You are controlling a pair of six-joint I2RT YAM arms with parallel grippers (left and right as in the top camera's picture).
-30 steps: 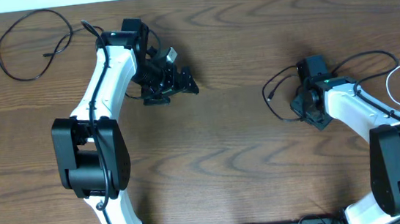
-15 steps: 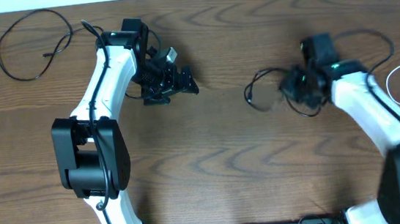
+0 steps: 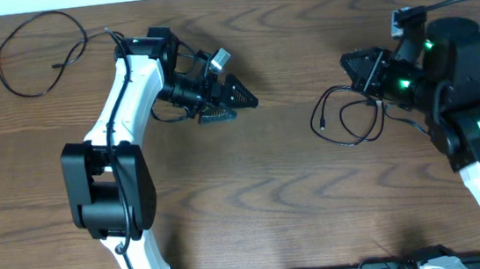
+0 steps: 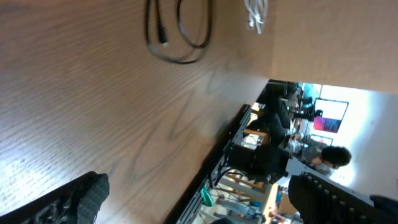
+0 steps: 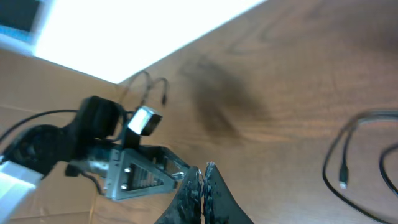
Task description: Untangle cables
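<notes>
Starting at 10 o'clock on the counter (image 3: pixel 272 193), one black cord (image 3: pixel 38 50) lies well apart from everything else. Your left fingers (image 3: pixel 235 100) are spread wide on nothing and aim toward 3 o'clock. The second black cord (image 3: pixel 349 117) loops at 6 o'clock of your right fingers (image 5: pixel 204 180), long axis 9-to-3. Those fingers are pressed together, no cord showing between them. That arm looks nearer. The white cord (image 4: pixel 255 12) lies farthest right.
</notes>
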